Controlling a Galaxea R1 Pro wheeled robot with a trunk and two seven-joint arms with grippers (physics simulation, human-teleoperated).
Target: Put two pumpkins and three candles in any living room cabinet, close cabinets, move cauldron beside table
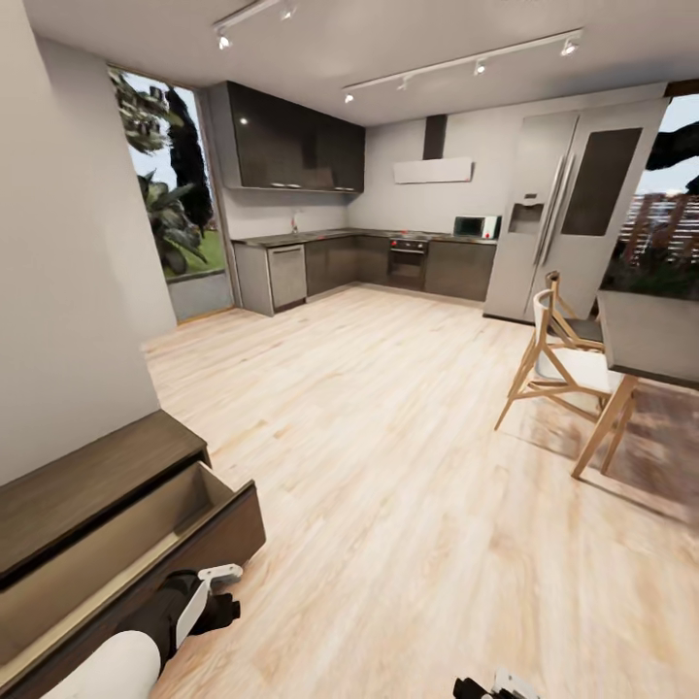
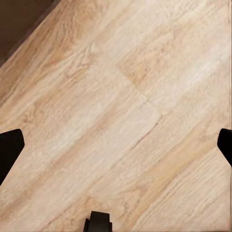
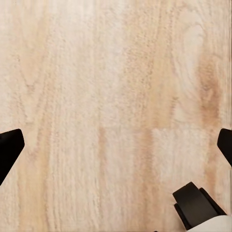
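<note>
The dark-brown cabinet (image 1: 87, 476) stands against the wall at the lower left of the head view. Its near drawer (image 1: 146, 553) is pulled out and looks empty inside. My left gripper (image 1: 218, 597) hangs just in front of that drawer front, over the floor. In the left wrist view the left gripper (image 2: 116, 145) is open, with bare wood floor between its fingers and a corner of the cabinet (image 2: 19, 14) beyond. My right gripper (image 3: 116, 145) is open too, over bare floor. The pumpkins, candles, cauldron and table are out of view.
Light wood floor (image 1: 388, 466) runs ahead to a grey kitchen (image 1: 388, 257) with a steel fridge (image 1: 568, 204). A wooden chair (image 1: 563, 359) and a grey-topped dining surface (image 1: 646, 335) on wooden legs stand at the right. A white wall (image 1: 58, 291) flanks the left.
</note>
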